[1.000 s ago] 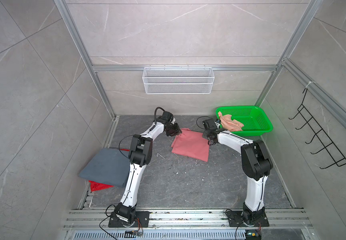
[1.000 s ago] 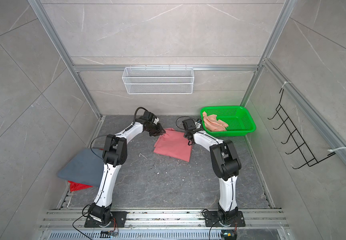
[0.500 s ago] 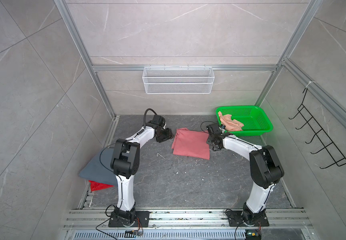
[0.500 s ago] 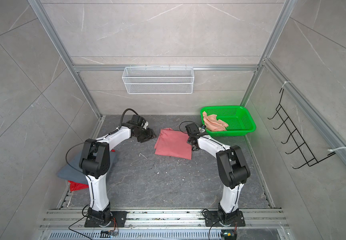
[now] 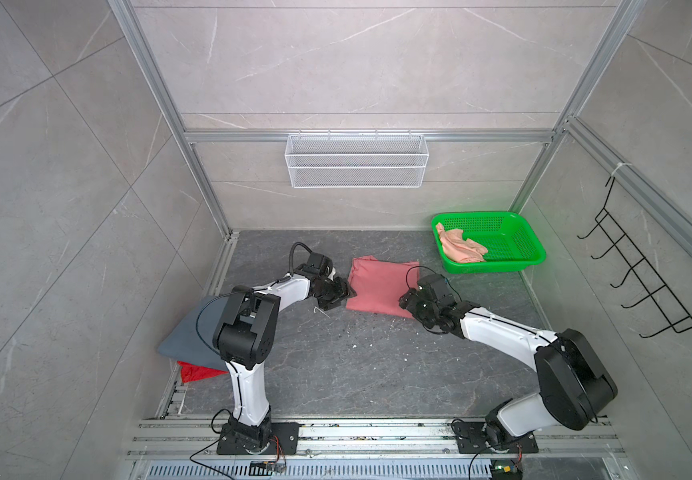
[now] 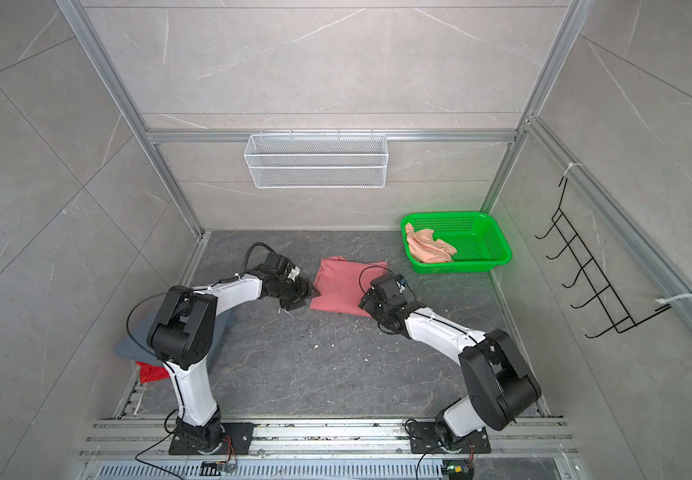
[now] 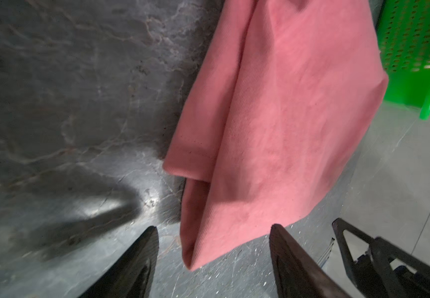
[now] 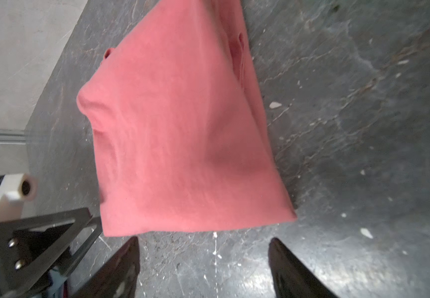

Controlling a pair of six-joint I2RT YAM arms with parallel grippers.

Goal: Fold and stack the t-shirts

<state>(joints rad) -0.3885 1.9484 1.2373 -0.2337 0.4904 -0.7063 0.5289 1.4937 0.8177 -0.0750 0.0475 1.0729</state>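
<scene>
Black tapered fingers (image 7: 136, 258) tip the left gripper (image 7: 213, 226) and right gripper (image 8: 204, 238); white-shelled arms (image 5: 502, 332), black joints (image 5: 244, 332), looping cables (image 5: 294, 251), bolted to the aluminium rail (image 5: 377, 434).

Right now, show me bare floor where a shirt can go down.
Bare floor runs between pink shirt and front rail. Crowded: grey shirt on red shirt at left, basket back right.

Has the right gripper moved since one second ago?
Yes. The right gripper has drawn back from the green plastic mesh basket toward the near aluminium rail, jaws now open.
</scene>
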